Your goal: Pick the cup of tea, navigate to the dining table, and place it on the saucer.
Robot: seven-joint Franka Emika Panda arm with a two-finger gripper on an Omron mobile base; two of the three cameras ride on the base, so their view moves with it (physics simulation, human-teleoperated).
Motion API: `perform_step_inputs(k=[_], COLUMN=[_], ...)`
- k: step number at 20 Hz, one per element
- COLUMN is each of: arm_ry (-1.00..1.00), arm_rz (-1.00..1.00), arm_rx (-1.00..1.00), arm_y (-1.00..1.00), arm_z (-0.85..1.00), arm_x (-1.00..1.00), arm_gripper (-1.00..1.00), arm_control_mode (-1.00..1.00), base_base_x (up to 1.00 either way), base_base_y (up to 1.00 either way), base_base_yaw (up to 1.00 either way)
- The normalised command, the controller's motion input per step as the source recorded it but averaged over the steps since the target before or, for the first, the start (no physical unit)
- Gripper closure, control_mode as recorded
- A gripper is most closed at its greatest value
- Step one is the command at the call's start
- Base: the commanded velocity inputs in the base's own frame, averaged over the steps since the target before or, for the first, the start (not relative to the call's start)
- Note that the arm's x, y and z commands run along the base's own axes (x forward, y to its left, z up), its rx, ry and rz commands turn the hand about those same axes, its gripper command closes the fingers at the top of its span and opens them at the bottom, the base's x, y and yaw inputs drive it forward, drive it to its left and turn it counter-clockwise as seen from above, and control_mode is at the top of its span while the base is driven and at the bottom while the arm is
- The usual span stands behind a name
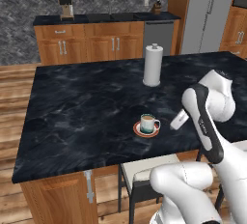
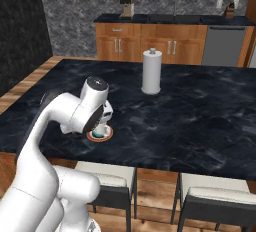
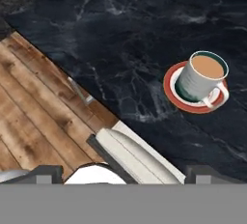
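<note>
The cup of tea (image 1: 148, 122) stands upright on the saucer (image 1: 140, 132), near the front edge of the dining table (image 1: 72, 102). It is a white mug with a teal band and brown liquid inside. My gripper (image 1: 173, 124) hovers just right of the cup, apart from it. In the hand view the cup (image 3: 202, 76) and the orange-rimmed saucer (image 3: 170, 90) lie at the right, handle toward the bottom right. The gripper (image 3: 125, 175) is open there, with nothing between its fingertips (image 3: 48, 172). In the right base view my hand partly hides the cup (image 2: 101, 130) and saucer (image 2: 95, 137).
A white paper-towel roll (image 1: 153, 64) stands farther back on the table. Stools (image 1: 140, 170) are tucked under the front edge; one cushion (image 3: 130, 150) lies below the hand. The wall counter with the coffee machine (image 1: 65, 7) and a fridge (image 1: 212, 10) stand beyond.
</note>
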Motion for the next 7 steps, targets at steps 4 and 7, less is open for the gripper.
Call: perform_step_inputs(k=[4,7], arm_ry=[0.01,0.0], arm_rz=[-0.22,-0.24], arm_rx=[0.0,0.0], arm_y=[0.13,0.05], arm_z=[0.33,0.41], arm_x=[-0.59,-0.49], arm_gripper=[-1.0,-1.0], arm_control_mode=[-1.0,-1.0], base_base_x=[0.0,0.0], base_base_y=[0.0,0.0], base_base_yaw=[0.0,0.0])
